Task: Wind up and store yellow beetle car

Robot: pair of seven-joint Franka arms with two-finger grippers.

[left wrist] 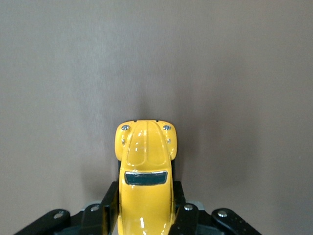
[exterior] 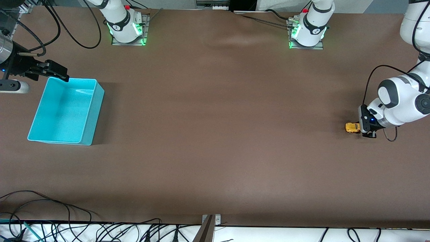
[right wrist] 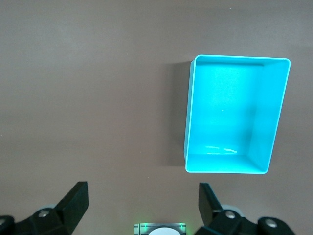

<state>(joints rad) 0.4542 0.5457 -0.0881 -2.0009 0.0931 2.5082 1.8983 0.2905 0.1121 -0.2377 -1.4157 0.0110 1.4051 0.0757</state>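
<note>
The right gripper [exterior: 55, 71] is waiting with its fingers spread wide and empty, hanging over the corner of the turquoise bin [exterior: 88, 131] that is farthest from the front camera, at the right arm's end of the worktop [exterior: 215, 134]. The bin is sitting empty. Well apart from it, at the left arm's end, the left gripper [exterior: 360, 128] is clamping the yellow beetle car [left wrist: 145, 171] by its rear flanks, low at the worktop. Judging from that shallow hold, the car is risking a twist or slip during the pull-back, or the wheels skidding without winding.
</note>
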